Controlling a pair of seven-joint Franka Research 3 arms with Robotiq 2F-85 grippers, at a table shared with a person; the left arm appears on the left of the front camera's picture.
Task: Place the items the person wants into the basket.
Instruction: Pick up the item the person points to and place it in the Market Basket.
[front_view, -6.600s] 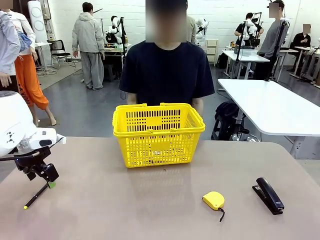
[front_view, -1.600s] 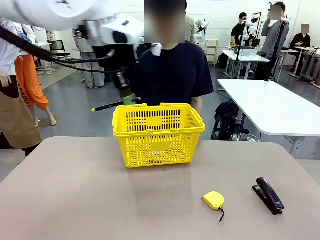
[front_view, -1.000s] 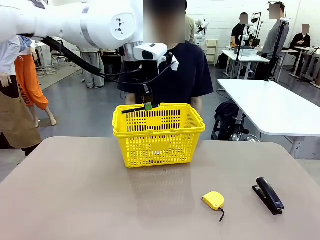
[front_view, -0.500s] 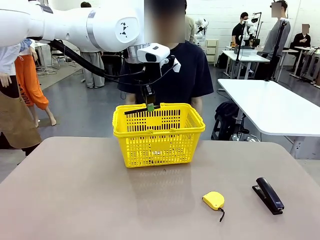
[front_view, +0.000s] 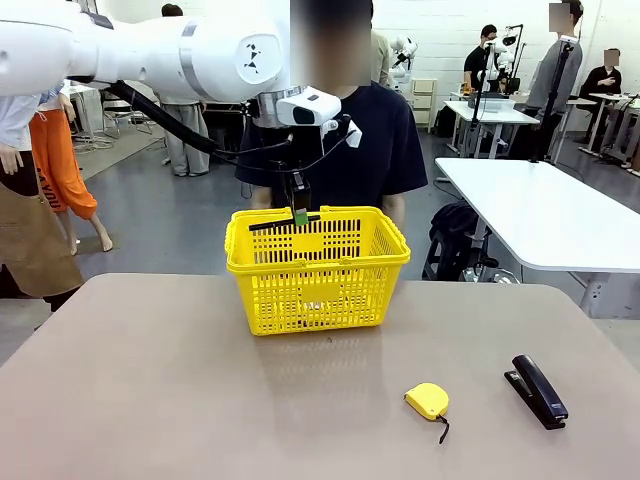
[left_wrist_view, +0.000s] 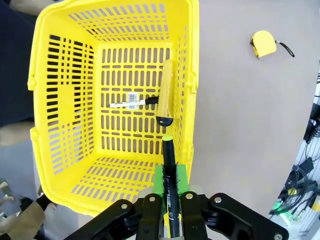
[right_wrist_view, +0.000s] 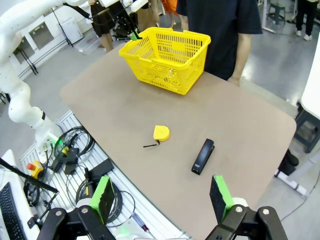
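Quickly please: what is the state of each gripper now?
Left gripper: shut on the black pen, above the basket.
Right gripper: open, empty.

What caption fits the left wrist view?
Left tool holds the black pen above the yellow basket, where the utility knife and marker already lie.

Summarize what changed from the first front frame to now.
The left gripper lifted the thin black pen off the table's near left and carried it over the yellow basket, still clamped. Basket, tape measure and stapler stayed put.
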